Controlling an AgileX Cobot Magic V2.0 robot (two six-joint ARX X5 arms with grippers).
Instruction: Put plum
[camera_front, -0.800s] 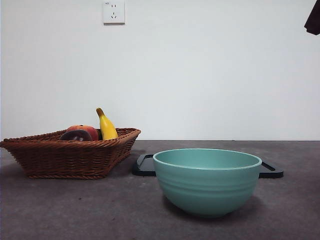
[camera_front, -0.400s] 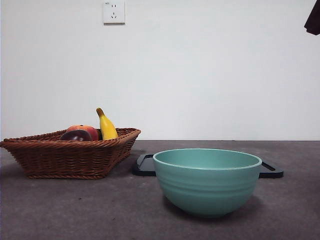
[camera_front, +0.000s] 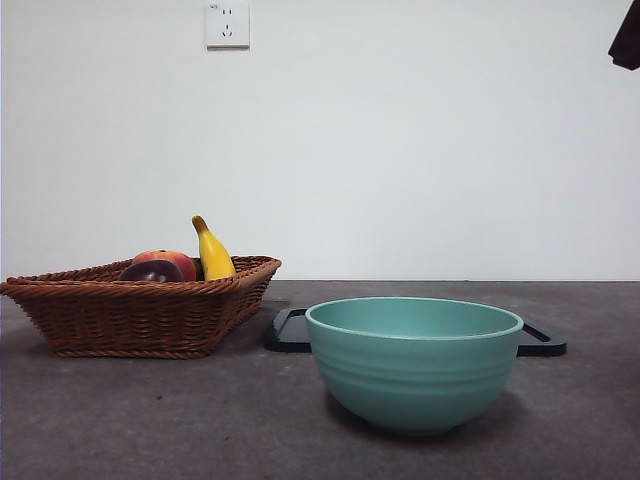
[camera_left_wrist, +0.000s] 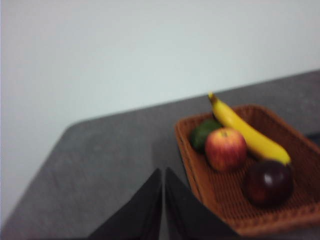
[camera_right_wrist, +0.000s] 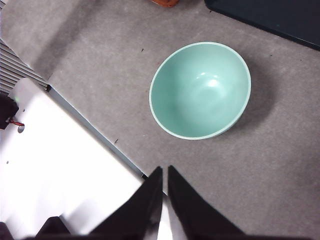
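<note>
Grey table (camera_front: 150, 420), white wall — nothing has shifted; plum (camera_left_wrist: 268, 183) lies untouched in basket (camera_front: 140, 315); left gripper (camera_left_wrist: 163, 176) closed, empty — approach pending.

The grey table (camera_front: 150, 420) carries three things directly — a brown wicker basket (camera_front: 140, 315) at the left, a teal bowl (camera_front: 414, 360) nearer the front toward the right, and a flat black tray (camera_front: 290, 332) lying just behind the bowl, beside the basket.
</note>
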